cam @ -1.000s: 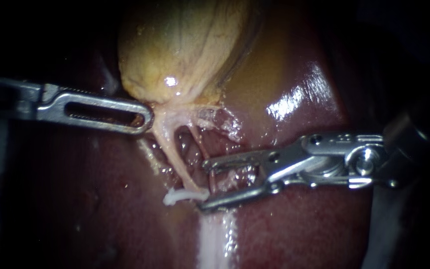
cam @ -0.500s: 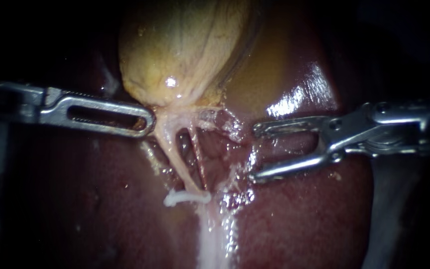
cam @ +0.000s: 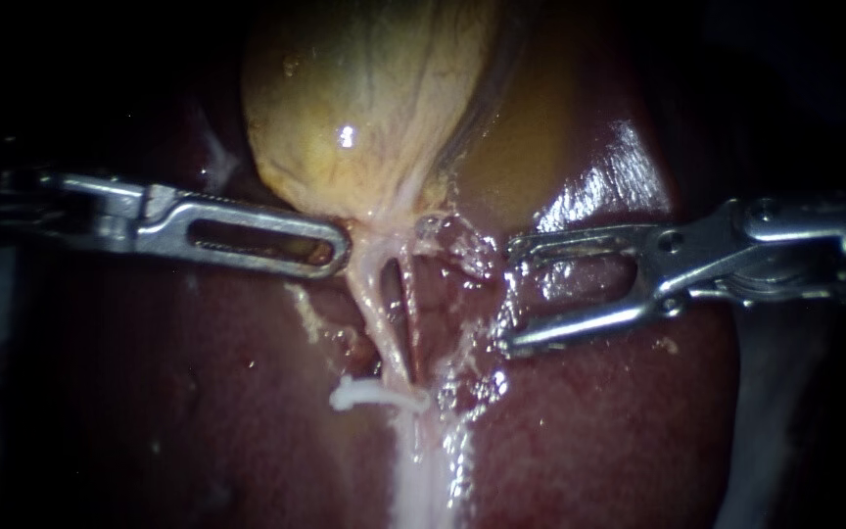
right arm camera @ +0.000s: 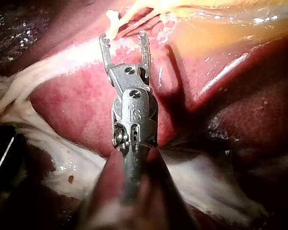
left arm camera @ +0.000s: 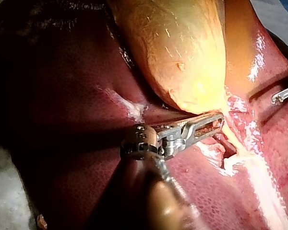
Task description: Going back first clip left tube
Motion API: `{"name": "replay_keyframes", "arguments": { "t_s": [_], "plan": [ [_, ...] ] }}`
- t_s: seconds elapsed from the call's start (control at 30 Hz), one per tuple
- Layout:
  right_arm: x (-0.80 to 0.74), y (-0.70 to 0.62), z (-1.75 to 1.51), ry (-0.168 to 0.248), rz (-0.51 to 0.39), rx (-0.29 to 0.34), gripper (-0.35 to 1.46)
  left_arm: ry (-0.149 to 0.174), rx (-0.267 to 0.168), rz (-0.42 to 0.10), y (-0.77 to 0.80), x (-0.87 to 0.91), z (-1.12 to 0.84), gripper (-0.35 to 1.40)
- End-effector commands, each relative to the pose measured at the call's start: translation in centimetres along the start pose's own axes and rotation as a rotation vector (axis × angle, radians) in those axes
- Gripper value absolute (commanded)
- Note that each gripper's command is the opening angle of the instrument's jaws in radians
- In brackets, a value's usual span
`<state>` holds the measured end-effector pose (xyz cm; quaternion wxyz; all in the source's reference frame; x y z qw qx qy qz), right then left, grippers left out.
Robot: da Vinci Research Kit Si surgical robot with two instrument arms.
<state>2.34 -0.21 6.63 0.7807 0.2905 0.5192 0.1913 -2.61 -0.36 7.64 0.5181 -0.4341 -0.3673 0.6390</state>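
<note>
1. Left instrument: bright steel, with a long flat jaw that has a rounded end and a lengthwise slot.
2. Behind it is a jointed steel wrist with a ribbed collar.
3. Right instrument: two thin steel jaws with notched tips, round pivot pins, and a stamped housing.

Only a stamped mark on the right instrument shows.

gallbladder above tubes | clip below | left tool left of tubes | right tool right
</note>
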Motion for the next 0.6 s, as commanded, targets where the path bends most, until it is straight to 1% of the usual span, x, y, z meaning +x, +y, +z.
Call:
{"name": "replay_keyframes", "arguments": {
  "t_s": [0.03,0.6],
  "plan": [
    [0.00,0.00,0.00,0.000,0.000,0.000,0.50,-0.004,0.000,-0.001,-0.01,0.00,0.01,-0.35],
    [0.00,-0.01,0.00,0.000,-0.006,0.000,0.50,-0.004,0.000,0.000,-0.02,0.00,0.03,-0.35]
  ]
}}
